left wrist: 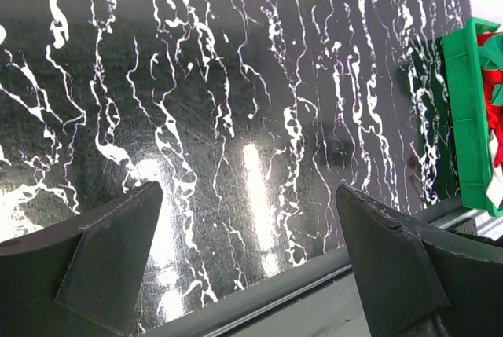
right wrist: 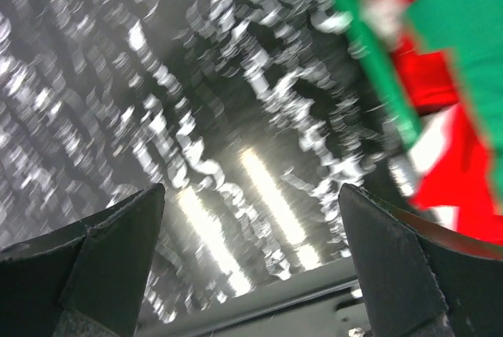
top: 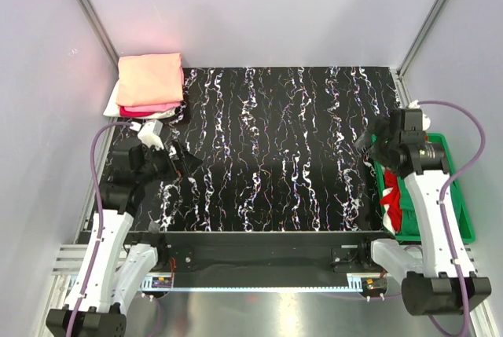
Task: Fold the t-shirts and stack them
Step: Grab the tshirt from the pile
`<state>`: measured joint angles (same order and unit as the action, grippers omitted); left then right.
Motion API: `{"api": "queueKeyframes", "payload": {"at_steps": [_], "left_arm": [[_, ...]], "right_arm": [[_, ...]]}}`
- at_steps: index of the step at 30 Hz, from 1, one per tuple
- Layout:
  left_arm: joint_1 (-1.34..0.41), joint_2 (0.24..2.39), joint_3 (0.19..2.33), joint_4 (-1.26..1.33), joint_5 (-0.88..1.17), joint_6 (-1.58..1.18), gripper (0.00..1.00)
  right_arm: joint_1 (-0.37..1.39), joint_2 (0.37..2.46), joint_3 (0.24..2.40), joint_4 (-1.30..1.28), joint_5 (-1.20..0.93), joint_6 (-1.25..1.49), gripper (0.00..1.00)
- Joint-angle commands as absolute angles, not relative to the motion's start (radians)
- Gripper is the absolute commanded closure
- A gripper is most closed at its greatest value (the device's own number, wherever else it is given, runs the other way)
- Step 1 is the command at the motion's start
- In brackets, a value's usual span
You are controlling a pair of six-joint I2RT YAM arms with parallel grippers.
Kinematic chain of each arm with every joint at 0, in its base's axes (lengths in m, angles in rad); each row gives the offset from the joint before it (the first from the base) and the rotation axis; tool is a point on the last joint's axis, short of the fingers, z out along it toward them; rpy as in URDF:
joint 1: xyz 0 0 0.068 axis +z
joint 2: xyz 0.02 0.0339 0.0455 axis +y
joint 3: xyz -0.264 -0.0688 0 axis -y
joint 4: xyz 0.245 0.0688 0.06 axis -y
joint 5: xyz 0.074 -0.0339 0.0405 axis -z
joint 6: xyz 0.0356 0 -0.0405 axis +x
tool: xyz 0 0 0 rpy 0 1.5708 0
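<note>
Folded t-shirts are stacked at the table's far left corner: a salmon-peach one [top: 149, 74] on top, hot pink [top: 149, 107] under it, white [top: 112, 106] peeking out at the left. A red t-shirt [top: 394, 200] [left wrist: 493, 89] [right wrist: 452, 129] and green cloth [top: 388, 177] lie crumpled in the green bin [top: 464, 215] [left wrist: 465, 125] [right wrist: 376, 54] at the right. My left gripper [top: 186, 159] [left wrist: 247, 188] hovers open over the black marbled table [top: 275, 148], a little in front of the stack, holding nothing. My right gripper [top: 365, 145] [right wrist: 251, 188] is open and empty beside the bin's left rim.
Grey walls with metal frame posts close in the table on three sides. The table's near edge and a metal rail [top: 259, 286] run in front of both arm bases. The right wrist view is motion-blurred.
</note>
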<state>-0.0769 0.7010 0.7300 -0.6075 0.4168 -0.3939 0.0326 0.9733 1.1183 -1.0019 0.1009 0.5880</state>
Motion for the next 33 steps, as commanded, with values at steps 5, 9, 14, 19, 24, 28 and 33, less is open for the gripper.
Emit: {"api": "queueKeyframes", "payload": {"at_steps": [5,9,14,19,24,28,33], "left_arm": [[-0.081,0.716,0.745,-0.568,0.452,-0.382,0.01],[-0.081,0.695,0.736,-0.557,0.457,-0.383,0.01],[-0.081,0.713,0.741,-0.56,0.463,-0.38,0.01],[-0.081,0.716,0.739,-0.558,0.466,-0.38,0.01],[-0.081,0.735,0.739,-0.557,0.471,-0.382,0.01],[-0.081,0.747,0.741,-0.561,0.471,-0.382,0.01],[-0.081,0.752,0.741,-0.563,0.46,-0.383,0.01]], "right_arm": [[-0.343,1.134,1.219,-1.032,0.145,0.451,0.0],[-0.408,1.204,1.224,-1.023,0.163,0.488,0.0],[-0.425,1.29,1.21,-0.97,0.228,0.517,0.0],[-0.425,1.348,1.155,-0.919,0.253,0.535,0.09],[-0.425,1.393,1.132,-0.89,0.284,0.548,0.33],[-0.423,1.405,1.123,-0.864,0.291,0.543,0.69],[-0.428,1.411,1.089,-0.842,0.295,0.54,0.9]]}}
